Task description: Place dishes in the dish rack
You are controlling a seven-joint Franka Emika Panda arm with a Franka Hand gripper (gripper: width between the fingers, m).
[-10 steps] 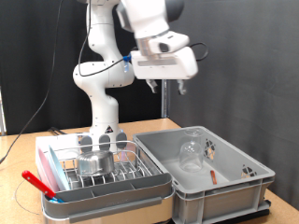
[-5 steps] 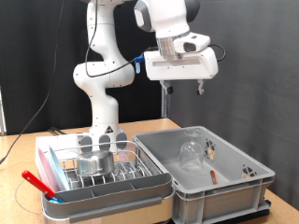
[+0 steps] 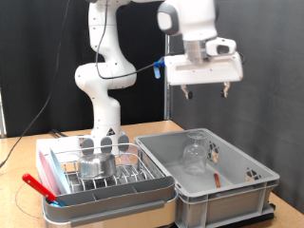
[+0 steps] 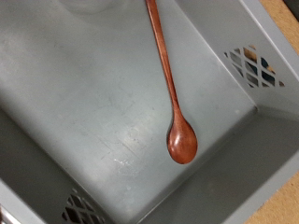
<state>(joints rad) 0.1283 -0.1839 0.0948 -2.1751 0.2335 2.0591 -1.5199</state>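
Observation:
My gripper [image 3: 205, 92] hangs high above the deep grey tub [image 3: 237, 195], open and empty. In the tub a clear drinking glass [image 3: 195, 155] stands upside down, with a thin reddish-brown spoon [image 3: 217, 178] lying on the floor beside it. The wrist view looks straight down on that spoon [image 4: 168, 84] on the tub's floor; no fingers show there. The silver wire dish rack [image 3: 133, 177] sits in its white tray [image 3: 47, 152] at the exterior view's left. A shiny metal cup [image 3: 96, 165] rests in it.
A red stick-like item [image 3: 38, 183] lies across the rack tray's near-left corner. The arm's base [image 3: 106, 123] stands behind the rack. The tub has slotted handle openings [image 4: 245, 65] in its walls. A cable [image 3: 24, 133] trails at the back left.
The gripper has swung towards the exterior view's right, from above the gap between rack and tub to above the tub, staying high and open. Nothing on the table moved.

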